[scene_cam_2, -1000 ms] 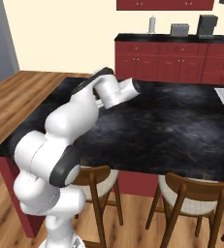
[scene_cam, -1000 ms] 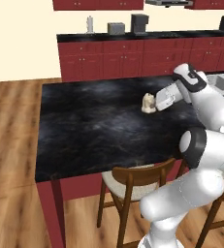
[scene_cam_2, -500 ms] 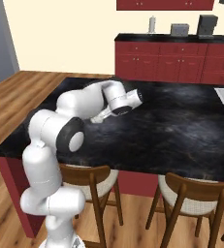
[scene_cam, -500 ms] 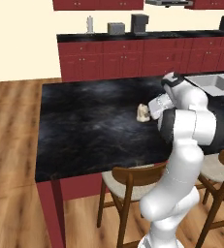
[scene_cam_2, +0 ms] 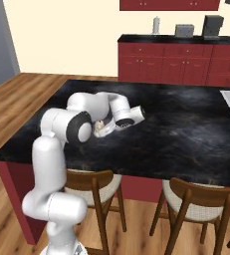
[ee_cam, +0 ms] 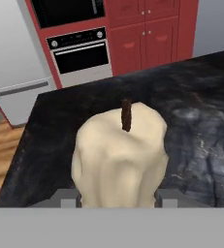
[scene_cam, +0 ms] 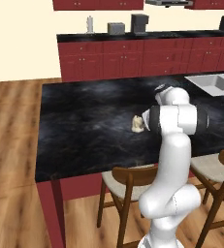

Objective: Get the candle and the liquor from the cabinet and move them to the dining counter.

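The candle (ee_cam: 120, 157), a cream-white lumpy wax figure with a dark wick, sits between my fingertips and looms large in the hand view. My gripper (scene_cam: 143, 121) is shut on it, low over the dining counter (scene_cam: 84, 121), near the middle of its black marbled top. From the right base view the candle (scene_cam_2: 101, 128) pokes out beside the gripper (scene_cam_2: 109, 127), with the folded arm around it. Its base is hidden, so I cannot tell whether it touches the counter (scene_cam_2: 186, 129). The liquor is out of view.
Wooden stools (scene_cam: 128, 184) (scene_cam_2: 201, 199) stand along the counter's near side. A sink (scene_cam: 213, 83) lies at its right end. The back counter carries a white bottle (scene_cam: 89, 23), a toaster (scene_cam: 116, 28) and a coffee machine (scene_cam: 139, 23). An oven (ee_cam: 82, 51) and a fridge (ee_cam: 16, 72) stand beyond.
The arm has folded in on itself, and the gripper has carried the candle lower and nearer the counter's front edge. The base has not moved.
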